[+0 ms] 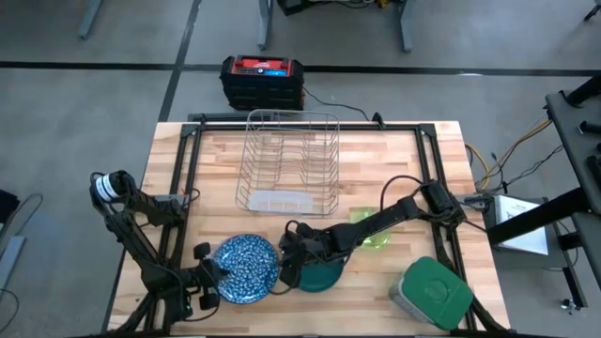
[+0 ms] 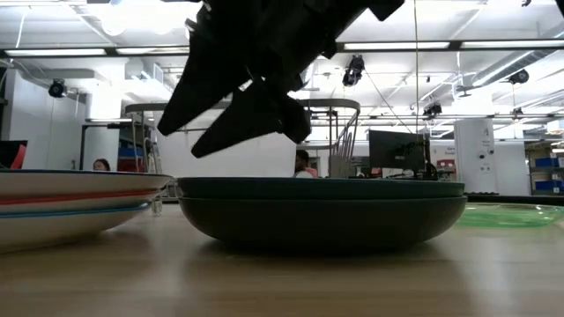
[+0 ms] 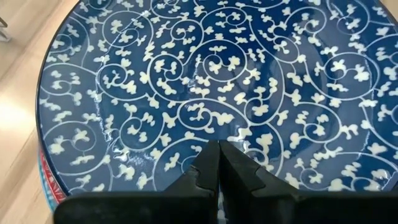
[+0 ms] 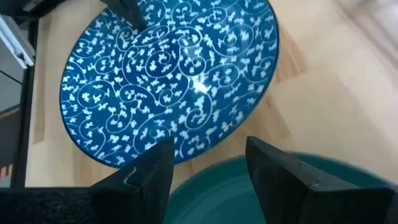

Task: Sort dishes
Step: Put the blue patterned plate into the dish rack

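A blue plate with white scrollwork (image 1: 246,269) tops a stack near the table's front left. The red and light-blue rims of the plates under it (image 3: 46,183) show at the stack's side (image 2: 70,202). My left gripper (image 3: 219,148) is shut, its tips over the blue plate's face just inside the left rim (image 1: 211,282). A dark green plate (image 1: 317,274) rests on the wood right of the stack. My right gripper (image 4: 208,165) hangs open above the green plate's left rim (image 4: 249,196), clear of it (image 2: 251,132). A neon-green bowl (image 1: 371,232) sits behind the right arm. My left gripper's shut fingertips (image 3: 211,158) slant down from the table's left onto or just above the blue plate's inner face (image 3: 219,134) near its left rim. I cannot tell whether they touch it. The plate lies flat on the stack.
A silver wire rack (image 1: 289,160) stands at the table's far middle. A grey container with a green lid (image 1: 432,291) sits at the front right corner. Bare wood lies between the rack and the plates. A person's head (image 2: 101,165) shows in the room beyond.
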Available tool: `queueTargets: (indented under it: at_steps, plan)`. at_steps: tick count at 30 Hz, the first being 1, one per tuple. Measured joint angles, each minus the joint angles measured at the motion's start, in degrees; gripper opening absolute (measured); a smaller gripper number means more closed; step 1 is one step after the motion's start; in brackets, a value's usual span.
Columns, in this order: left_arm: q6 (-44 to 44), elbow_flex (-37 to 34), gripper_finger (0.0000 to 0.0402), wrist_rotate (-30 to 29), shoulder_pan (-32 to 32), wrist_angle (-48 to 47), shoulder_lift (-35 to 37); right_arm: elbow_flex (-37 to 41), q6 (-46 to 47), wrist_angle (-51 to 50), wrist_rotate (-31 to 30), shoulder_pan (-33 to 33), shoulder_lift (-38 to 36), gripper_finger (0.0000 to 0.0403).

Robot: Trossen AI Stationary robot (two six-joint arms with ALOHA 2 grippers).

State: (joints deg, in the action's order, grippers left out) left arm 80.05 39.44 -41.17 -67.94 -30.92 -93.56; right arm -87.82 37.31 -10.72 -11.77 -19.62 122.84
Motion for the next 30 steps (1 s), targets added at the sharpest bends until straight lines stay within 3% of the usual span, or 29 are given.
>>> queueTargets:
  at_steps: [19, 30]
  plan:
    - [-2.6, -1.7, 0.0000, -2.3, -0.8, 1.4, -0.1, 0.0, 1.1, 4.5, -10.8, 0.1, 2.0, 0.0191]
    - [-2.6, -3.3, 0.0000, -4.2, -1.0, 3.7, -0.1, 0.0, 2.6, 8.7, -10.4, 0.5, 6.5, 0.0190]
